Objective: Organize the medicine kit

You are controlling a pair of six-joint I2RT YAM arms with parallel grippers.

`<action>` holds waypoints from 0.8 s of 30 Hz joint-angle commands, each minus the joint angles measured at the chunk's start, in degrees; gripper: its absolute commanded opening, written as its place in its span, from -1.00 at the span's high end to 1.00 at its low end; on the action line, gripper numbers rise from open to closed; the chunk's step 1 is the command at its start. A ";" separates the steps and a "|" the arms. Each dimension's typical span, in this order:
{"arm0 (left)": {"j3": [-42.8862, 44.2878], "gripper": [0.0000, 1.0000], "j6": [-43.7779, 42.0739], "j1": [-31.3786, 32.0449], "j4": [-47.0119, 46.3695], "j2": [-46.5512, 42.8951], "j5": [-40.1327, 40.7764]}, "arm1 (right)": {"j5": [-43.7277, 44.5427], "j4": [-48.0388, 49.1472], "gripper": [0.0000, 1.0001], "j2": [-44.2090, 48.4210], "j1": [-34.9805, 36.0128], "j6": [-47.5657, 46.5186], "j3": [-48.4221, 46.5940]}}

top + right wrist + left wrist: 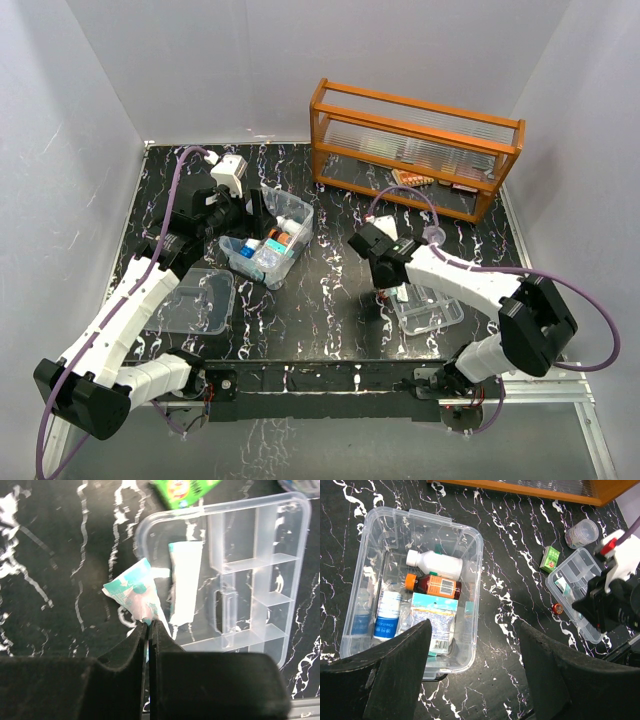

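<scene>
The medicine kit (301, 213) is a clear box without its lid, left of centre. In the left wrist view the medicine kit (476, 547) holds a white bottle (434, 563), a brown bottle with an orange cap (434, 585), a blue-labelled bottle (387, 615) and a teal packet (434, 621). My left gripper (252, 212) hovers open above the kit, its jaws (474, 626) wide apart and empty. My right gripper (149, 623) is shut on a teal and white sachet (134, 593) at the edge of a clear compartment tray (262, 575). A second such sachet lies in that tray.
The kit's clear lid (196, 301) lies at the front left. An orange glass-fronted rack (415, 146) stands at the back right. A green carton (550, 559), a clear cup (582, 532) and a small red item (558, 608) lie around the compartment tray (432, 312).
</scene>
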State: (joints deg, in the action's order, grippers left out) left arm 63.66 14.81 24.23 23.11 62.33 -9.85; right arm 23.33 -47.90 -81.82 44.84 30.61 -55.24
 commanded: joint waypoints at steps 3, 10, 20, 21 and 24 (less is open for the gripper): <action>1.04 -0.39 -0.31 -0.06 -0.75 -0.57 -1.05 | 0.62 0.59 1.00 -0.04 -6.12 1.11 0.77; 1.13 -0.39 -0.31 -0.05 -0.63 -0.79 -1.05 | -3.63 1.60 1.00 -3.33 -9.21 -1.07 1.20; 1.49 -0.39 -0.30 -0.06 -0.48 -0.96 -0.79 | -6.11 -3.05 0.95 -7.78 -9.19 -1.48 0.20; 1.47 -0.39 -0.31 -0.06 -0.52 -0.93 -0.80 | -5.49 -3.77 0.94 -7.78 -9.24 -1.14 0.22; 1.49 -0.39 -0.39 -0.05 -0.65 -0.79 -0.79 | -3.47 -5.21 0.87 -7.20 -9.22 -0.22 -0.11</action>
State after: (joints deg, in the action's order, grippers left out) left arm 63.66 14.81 24.23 23.11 62.33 -9.93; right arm 17.54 -50.48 -89.73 35.73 29.04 -54.19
